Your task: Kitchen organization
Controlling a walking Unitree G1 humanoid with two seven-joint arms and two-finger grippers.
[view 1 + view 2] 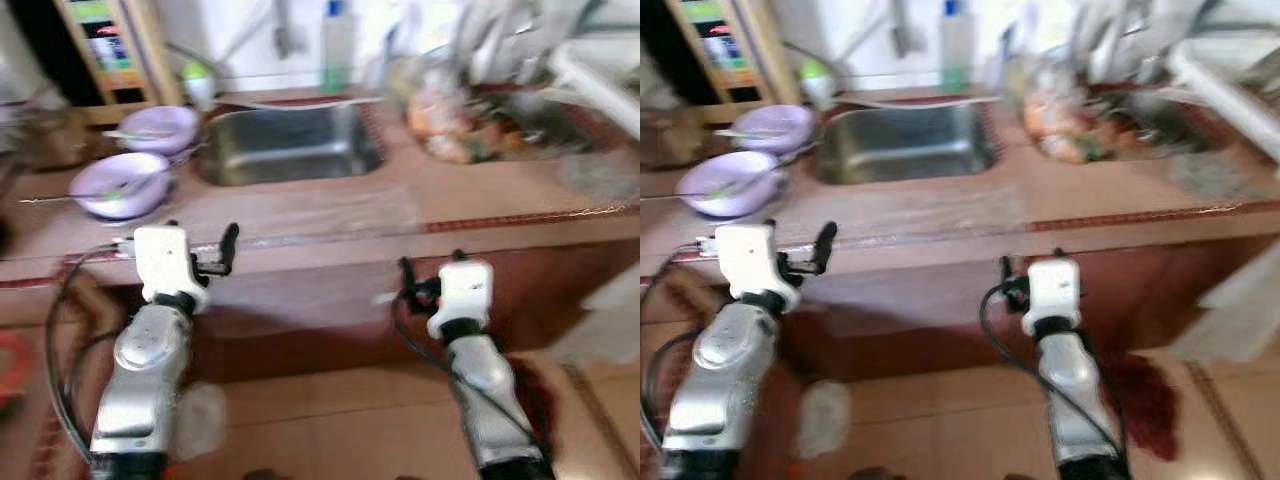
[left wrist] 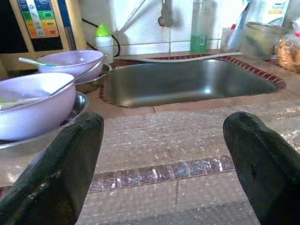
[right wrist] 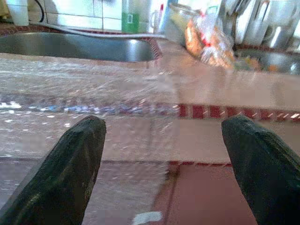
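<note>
A brown counter [image 1: 330, 225] with a steel sink [image 1: 290, 145] is in front of me. Two lilac bowls [image 1: 122, 185] [image 1: 160, 127] with spoons in them rest on steel plates left of the sink. My left gripper [image 2: 164, 136] is open at the counter's front edge, facing the sink [image 2: 187, 82] and the near bowl [image 2: 33, 103]. My right gripper [image 3: 164, 138] is open just below the counter edge, further right. Nothing is between either pair of fingers. The eye views are blurred.
A sheet of bubble wrap [image 2: 178, 140] covers the counter in front of the sink. A green-capped bottle [image 2: 105, 42] and a tall clear bottle [image 2: 200, 28] stand behind it. A bag of orange food [image 3: 206, 40] and a crowded dish rack [image 1: 540, 60] are on the right.
</note>
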